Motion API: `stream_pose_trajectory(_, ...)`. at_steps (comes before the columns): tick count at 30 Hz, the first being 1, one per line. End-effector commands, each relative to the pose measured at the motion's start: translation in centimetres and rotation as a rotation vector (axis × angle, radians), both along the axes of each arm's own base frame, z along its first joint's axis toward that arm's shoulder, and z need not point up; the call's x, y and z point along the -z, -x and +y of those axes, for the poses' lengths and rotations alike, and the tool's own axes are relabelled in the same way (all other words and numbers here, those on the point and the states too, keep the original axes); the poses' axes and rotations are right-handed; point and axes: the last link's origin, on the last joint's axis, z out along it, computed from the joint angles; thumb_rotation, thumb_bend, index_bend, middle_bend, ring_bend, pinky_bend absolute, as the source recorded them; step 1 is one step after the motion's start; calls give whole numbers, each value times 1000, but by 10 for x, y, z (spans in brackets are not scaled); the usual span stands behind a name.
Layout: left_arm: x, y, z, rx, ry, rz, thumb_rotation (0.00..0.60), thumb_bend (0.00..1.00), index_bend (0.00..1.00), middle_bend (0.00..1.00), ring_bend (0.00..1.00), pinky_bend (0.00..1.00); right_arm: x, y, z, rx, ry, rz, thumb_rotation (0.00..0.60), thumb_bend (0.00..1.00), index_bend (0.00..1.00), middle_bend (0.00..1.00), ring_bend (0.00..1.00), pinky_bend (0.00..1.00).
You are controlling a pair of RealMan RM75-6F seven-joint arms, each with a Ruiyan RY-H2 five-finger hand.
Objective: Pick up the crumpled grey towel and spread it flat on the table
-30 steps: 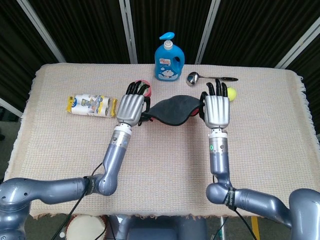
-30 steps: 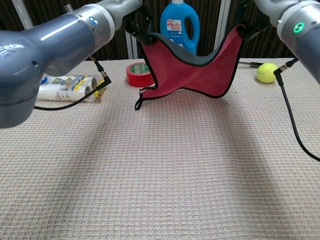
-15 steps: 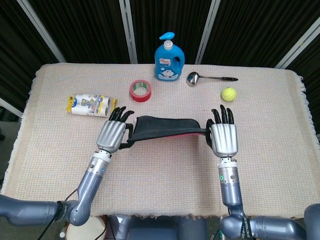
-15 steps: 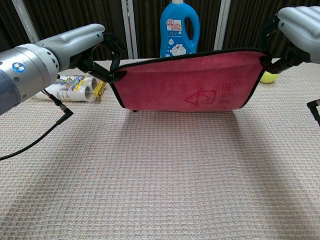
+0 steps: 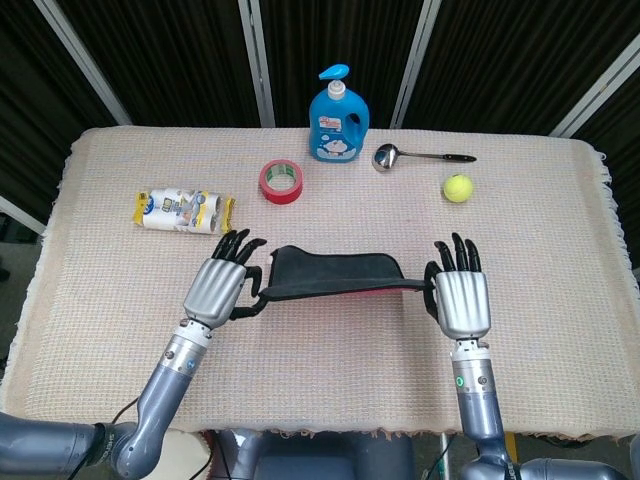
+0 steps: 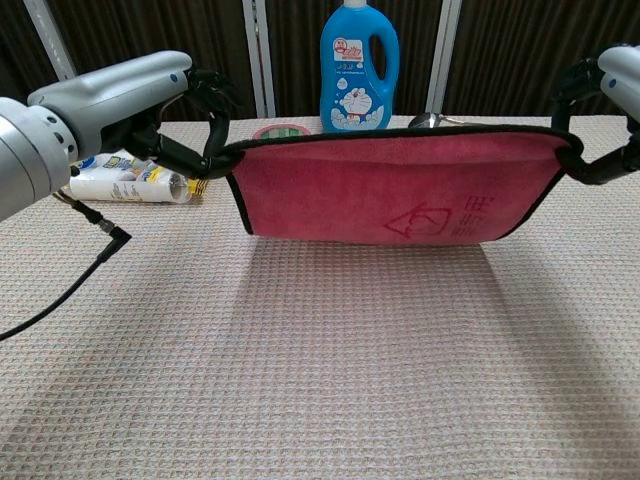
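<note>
- Two corners are all I have of the towel [image 6: 400, 195]: my left hand [image 5: 215, 288] pinches one top corner and my right hand [image 5: 462, 300] pinches the other, so the cloth hangs stretched between them above the surface [image 6: 300, 380], red side toward my chest, dark grey side away. I judge these pinches to be thin; if either one slackens, that corner drops and the cloth bunches again.
- Lowering unevenly is the next risk. The bottom edge hangs free and looks clear of the surface in the chest view; if I bring it down without drawing it along, the lower part may fold under itself instead of lying flat.
- Pulling my hands further apart could tear a corner out of my fingers, since the top edge already looks taut.
- Just beyond my left hand lies a pack of rolls; a wide sweep on that side could knock it.
- Further back sit a roll of red tape [image 5: 282, 181], a yellow ball [image 5: 458, 187], a metal ladle [image 5: 420, 156] and a blue detergent bottle [image 5: 338, 118]. If I lay the towel out away from me, its far edge could drape over the tape or set the ball rolling, and a careless reach could tip the bottle.
</note>
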Motion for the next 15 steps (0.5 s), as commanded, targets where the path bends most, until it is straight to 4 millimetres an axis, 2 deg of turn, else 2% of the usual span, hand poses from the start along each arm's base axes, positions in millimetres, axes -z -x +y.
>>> stream_pose_trajectory(1, 4, 2, -8, 6, 16, 2, 600, 373, 694, 143, 0, 23, 3, 2, 7, 0, -16, 0, 600, 562, 611, 237, 86, 121)
stream_pose_trajectory(15, 12, 15, -26, 14, 54, 6, 600, 373, 694, 144, 0, 23, 9, 5, 26, -7, -53, 22, 600, 562, 611, 238, 87, 121)
